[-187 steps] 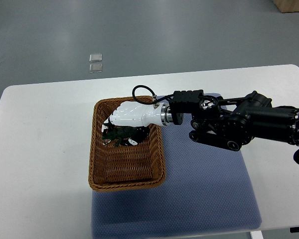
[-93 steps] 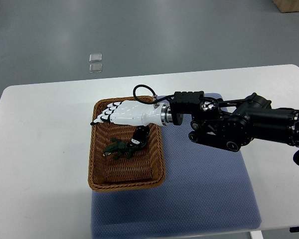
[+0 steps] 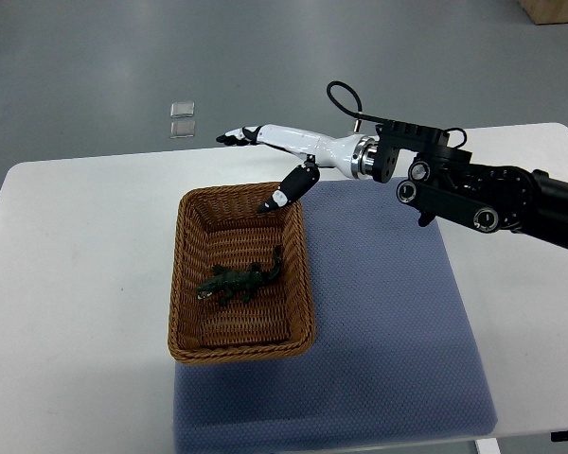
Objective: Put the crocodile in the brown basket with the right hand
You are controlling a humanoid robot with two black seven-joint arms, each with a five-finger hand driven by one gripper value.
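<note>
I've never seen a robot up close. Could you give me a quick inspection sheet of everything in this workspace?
Surface: white table with a blue mat under part of the basket.
Job's things: crocodile lies inside the brown basket, free of the hand.
Clutter: nothing seen.
Grippers: right hand is open and holds nothing, raised over the basket's far edge; left arm not in view.
Cables: a black cable loop stands up at the right wrist, away from the basket.
Surroundings: grey floor, two small clear squares lying on it, and a brown box corner at the top right.
</note>
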